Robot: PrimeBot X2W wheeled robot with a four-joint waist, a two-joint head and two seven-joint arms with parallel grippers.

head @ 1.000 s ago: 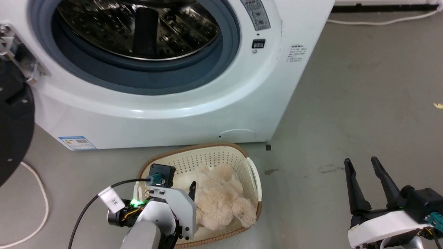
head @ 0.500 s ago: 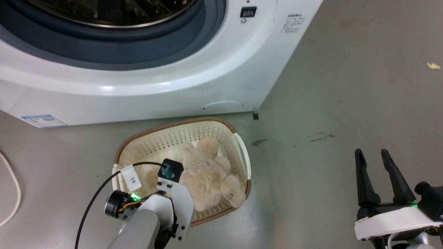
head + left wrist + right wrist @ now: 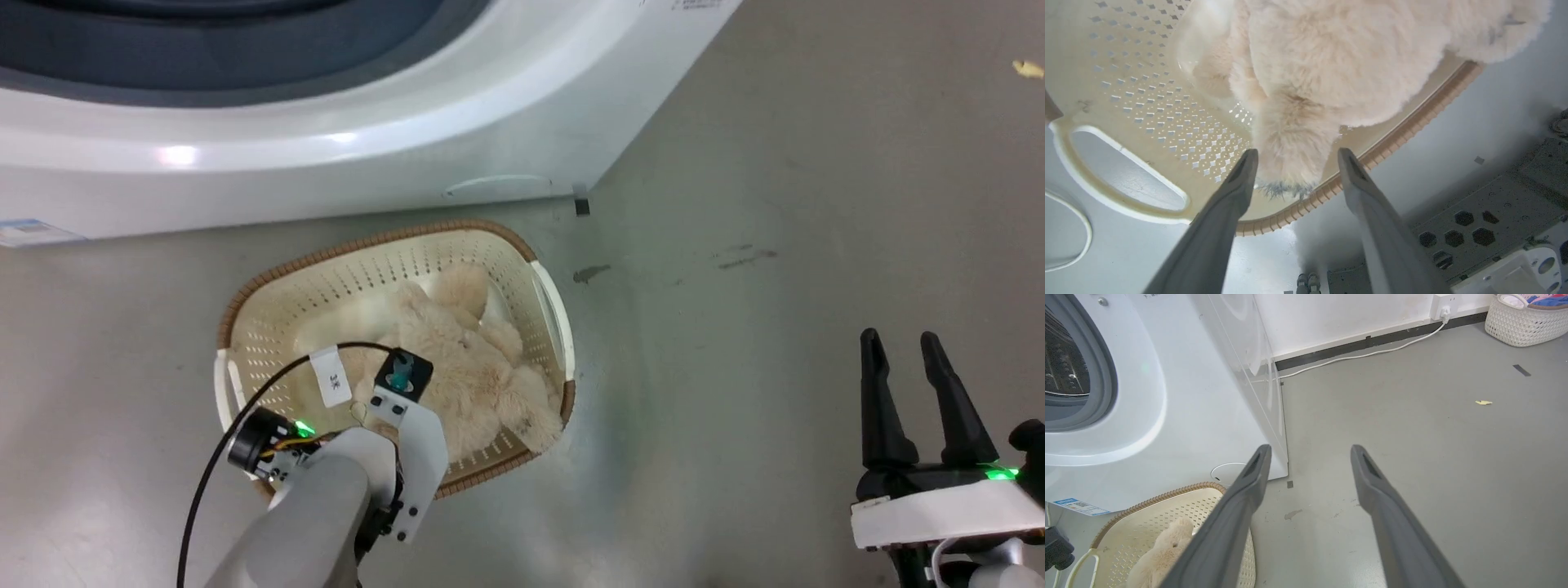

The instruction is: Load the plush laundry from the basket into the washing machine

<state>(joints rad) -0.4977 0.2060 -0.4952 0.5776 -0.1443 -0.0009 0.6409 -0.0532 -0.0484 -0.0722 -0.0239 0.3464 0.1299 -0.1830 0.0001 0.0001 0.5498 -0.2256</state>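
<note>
The plush laundry (image 3: 457, 367) is lying in the basket (image 3: 269, 302) at six o'clock from the washing machine (image 3: 326, 163), while the left gripper (image 3: 1294, 157) is hovering with jaws released either side of a furry limb and the right gripper (image 3: 902, 343) is waiting, jaws released, at the basket's three o'clock.

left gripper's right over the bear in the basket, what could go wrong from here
1. The open left gripper straddles only one stubby limb of the plush laundry. A pinch there may catch mostly fur and slip during the lift.
2. One finger sits just above the brown rim of the basket. Going lower could knock the rim, or clamp it together with the plush and drag the basket along.
</note>
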